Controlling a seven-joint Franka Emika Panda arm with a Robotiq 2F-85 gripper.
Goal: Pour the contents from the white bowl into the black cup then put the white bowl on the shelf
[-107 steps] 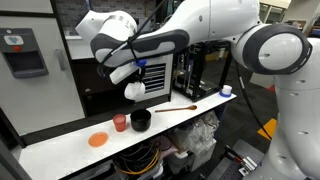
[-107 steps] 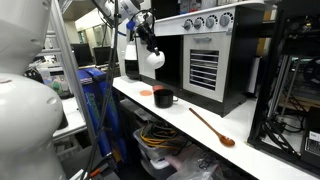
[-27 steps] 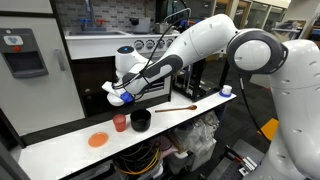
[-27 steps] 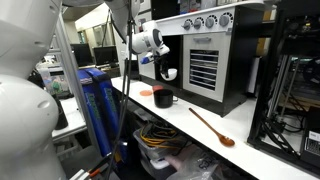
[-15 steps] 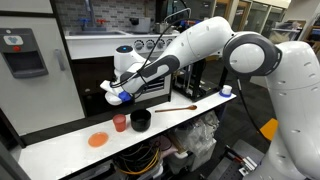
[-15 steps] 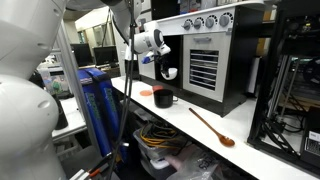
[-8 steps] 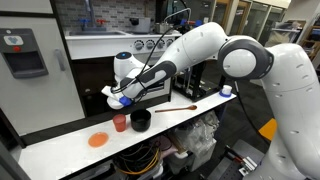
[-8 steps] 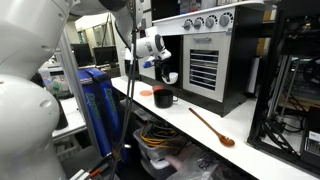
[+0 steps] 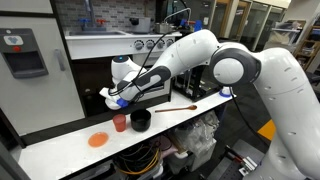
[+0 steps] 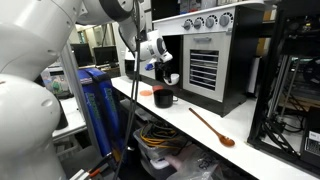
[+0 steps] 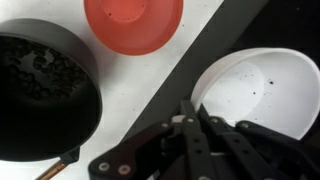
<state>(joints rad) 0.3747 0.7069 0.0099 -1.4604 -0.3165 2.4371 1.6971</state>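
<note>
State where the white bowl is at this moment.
Wrist view: the white bowl is at right, over the dark shelf, rim in the jaws; black cup and red cup stand left on the counter.

Both exterior views look evenly lit from overhead. I read them as fairly bright, but low-res and soft all over. The white countertop [image 9: 60,150] is nearly blown out. The arm [image 10: 30,110], close to the lens on the left, is a blurred white mass. In the wrist view the white bowl [image 11: 265,90] is slightly overexposed. The black cup [image 11: 45,90] shows a thin glare line on its rim, and the gripper [image 11: 190,108], nearest the lens, is dark and out of focus.
</note>
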